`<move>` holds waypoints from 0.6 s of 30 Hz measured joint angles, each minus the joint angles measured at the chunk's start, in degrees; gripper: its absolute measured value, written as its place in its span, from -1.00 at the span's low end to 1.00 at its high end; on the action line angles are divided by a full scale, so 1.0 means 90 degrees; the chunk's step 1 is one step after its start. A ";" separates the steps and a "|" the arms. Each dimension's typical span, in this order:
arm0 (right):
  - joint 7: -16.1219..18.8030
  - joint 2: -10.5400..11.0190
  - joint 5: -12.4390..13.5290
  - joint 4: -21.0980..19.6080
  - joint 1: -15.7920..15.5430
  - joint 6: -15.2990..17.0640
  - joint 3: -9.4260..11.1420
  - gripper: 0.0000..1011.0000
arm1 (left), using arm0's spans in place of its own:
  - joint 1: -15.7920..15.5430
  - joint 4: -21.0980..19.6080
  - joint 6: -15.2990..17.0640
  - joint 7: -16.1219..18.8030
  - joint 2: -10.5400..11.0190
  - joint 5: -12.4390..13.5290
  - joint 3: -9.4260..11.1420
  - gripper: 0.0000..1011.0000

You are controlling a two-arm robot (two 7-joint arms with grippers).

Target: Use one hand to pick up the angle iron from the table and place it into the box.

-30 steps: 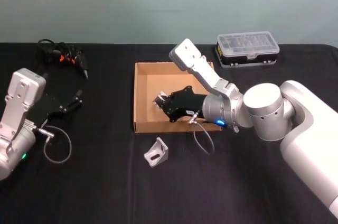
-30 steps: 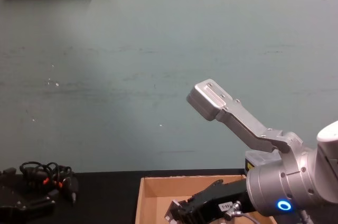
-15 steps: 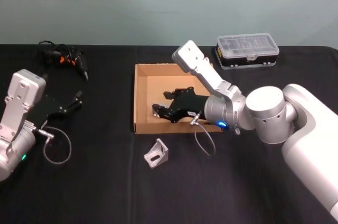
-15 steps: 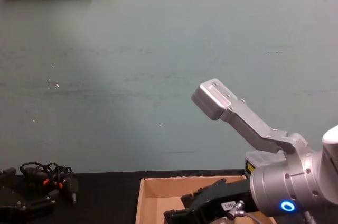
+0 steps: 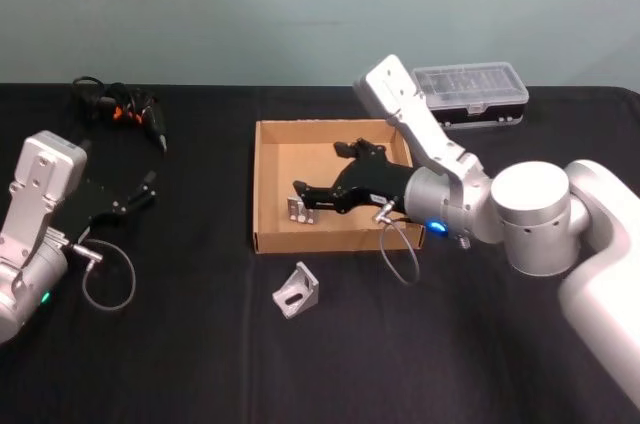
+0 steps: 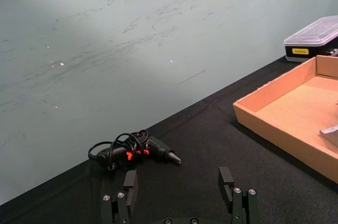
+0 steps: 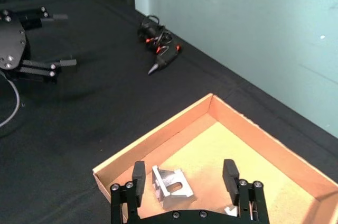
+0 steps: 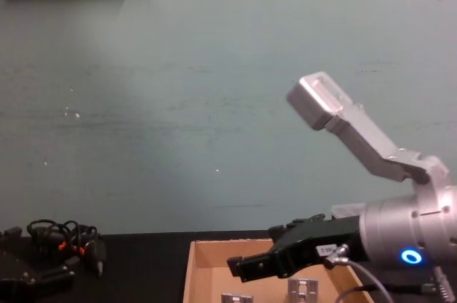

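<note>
A silver angle iron (image 5: pixel 298 209) lies on the floor of the brown cardboard box (image 5: pixel 268 184), near its front left corner. In the right wrist view this angle iron (image 7: pixel 171 183) sits just below my open right gripper (image 7: pixel 184 173), untouched by the fingers. My right gripper (image 5: pixel 322 170) hovers over the box with nothing between its fingers. The chest view shows a second bracket (image 8: pixel 303 289) in the box beside the first (image 8: pixel 235 297). Another angle iron (image 5: pixel 297 289) rests on the black table (image 5: pixel 200 344) in front of the box. My left gripper (image 5: pixel 140 192) is parked open at the left.
A clear-lidded plastic case (image 5: pixel 469 94) stands behind the box at the right. A black tool with a coiled cable and orange marks (image 5: pixel 120 107) lies at the back left. A loose cable loop (image 5: pixel 108 284) hangs by the left arm.
My right gripper opened and let go of the angle iron, which now lies in the box. The gripper then rose and drew back to the right. The left arm stayed still.
</note>
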 joint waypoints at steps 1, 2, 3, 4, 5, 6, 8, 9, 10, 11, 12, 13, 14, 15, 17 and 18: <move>-0.0013 0.0028 0.0013 -0.0085 -0.0045 0.0017 0.0030 0.88 | 0.0000 0.0000 0.0000 0.0000 0.0000 0.0000 0.0000 0.98; -0.0039 0.0080 0.0050 -0.0261 -0.0132 0.0060 0.0089 0.94 | 0.0000 0.0000 0.0000 0.0000 0.0000 0.0000 0.0000 0.98; -0.0039 0.0080 0.0050 -0.0261 -0.0132 0.0060 0.0089 0.94 | 0.0000 0.0000 0.0000 0.0000 0.0000 0.0000 0.0000 0.98; -0.0048 0.0149 0.0081 -0.0447 -0.0219 0.0104 0.0134 0.98 | 0.0000 0.0000 0.0000 0.0000 0.0000 0.0000 0.0000 0.98; -0.0048 0.0235 0.0102 -0.0647 -0.0307 0.0157 0.0165 0.98 | 0.0000 0.0000 0.0000 0.0000 0.0000 0.0000 0.0000 0.98; -0.0047 0.0274 0.0107 -0.0735 -0.0340 0.0184 0.0175 0.98 | 0.0000 0.0000 0.0000 0.0000 0.0000 0.0000 0.0000 0.98; -0.0050 0.0405 0.0101 -0.1022 -0.0453 0.0308 0.0192 0.98 | 0.0000 0.0000 0.0000 0.0000 0.0000 0.0000 0.0000 0.98; -0.0050 0.0405 0.0101 -0.1022 -0.0453 0.0308 0.0192 0.98 | 0.0000 0.0000 0.0000 0.0000 0.0000 0.0000 0.0000 0.98; -0.0055 0.0501 0.0099 -0.1231 -0.0535 0.0415 0.0209 0.98 | 0.0000 0.0000 0.0000 0.0000 0.0000 0.0000 0.0000 0.98; -0.0070 0.0588 0.0098 -0.1440 -0.0619 0.0558 0.0236 0.98 | 0.0000 0.0000 0.0000 0.0000 0.0000 0.0000 0.0000 0.98; -0.0079 0.0628 0.0098 -0.1538 -0.0662 0.0623 0.0249 0.98 | 0.0000 0.0000 0.0000 0.0000 0.0000 0.0000 0.0000 0.98; -0.0089 0.0657 0.0099 -0.1621 -0.0695 0.0681 0.0261 0.98 | 0.0000 0.0000 0.0000 0.0000 0.0000 0.0000 0.0000 0.98; -0.0105 0.0727 0.0104 -0.1814 -0.0771 0.0842 0.0289 0.98 | 0.0000 0.0000 0.0000 0.0000 0.0000 0.0000 0.0000 0.98; -0.0105 0.0727 0.0104 -0.1814 -0.0771 0.0842 0.0289 0.98 | 0.0000 0.0000 0.0000 0.0000 0.0000 0.0000 0.0000 0.98; -0.0106 0.0833 0.0122 -0.2096 -0.0883 0.1103 0.0311 0.98 | 0.0000 0.0000 0.0000 0.0000 0.0000 0.0000 0.0000 0.98; -0.0099 0.0885 0.0146 -0.2248 -0.0935 0.1266 0.0319 0.98 | 0.0000 0.0000 0.0000 0.0000 0.0000 0.0000 0.0000 0.98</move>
